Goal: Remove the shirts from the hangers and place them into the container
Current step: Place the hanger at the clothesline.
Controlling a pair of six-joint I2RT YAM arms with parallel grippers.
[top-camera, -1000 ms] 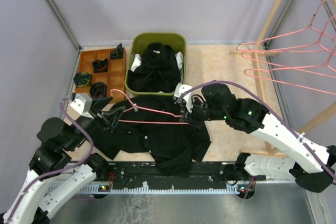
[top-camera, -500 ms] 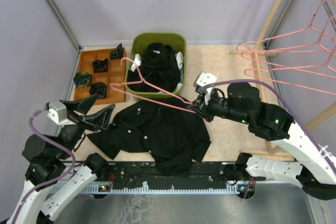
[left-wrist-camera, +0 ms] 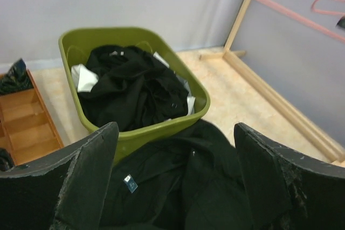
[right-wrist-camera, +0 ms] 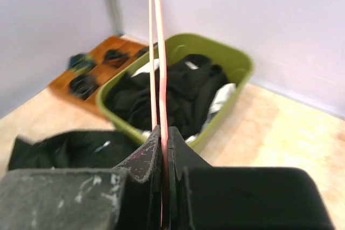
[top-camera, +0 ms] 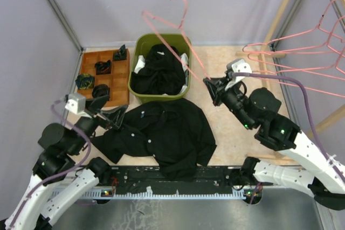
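right gripper (top-camera: 208, 82) pinches pink hanger (right-wrist-camera: 159, 52) (thin wire between closed fingers) | hanger aloft by green tub (top-camera: 161, 36), long axis slanting from gripper toward back wall, hook farthest | left gripper (top-camera: 113, 118) spread wide over black shirt (top-camera: 172, 133) on table (top-camera: 232, 127)

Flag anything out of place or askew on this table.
One black shirt lies crumpled on the table in front of the container, not inside it. The right fingers pinch a bare pink hanger that slants up in mid-air over the container, far from the rack.
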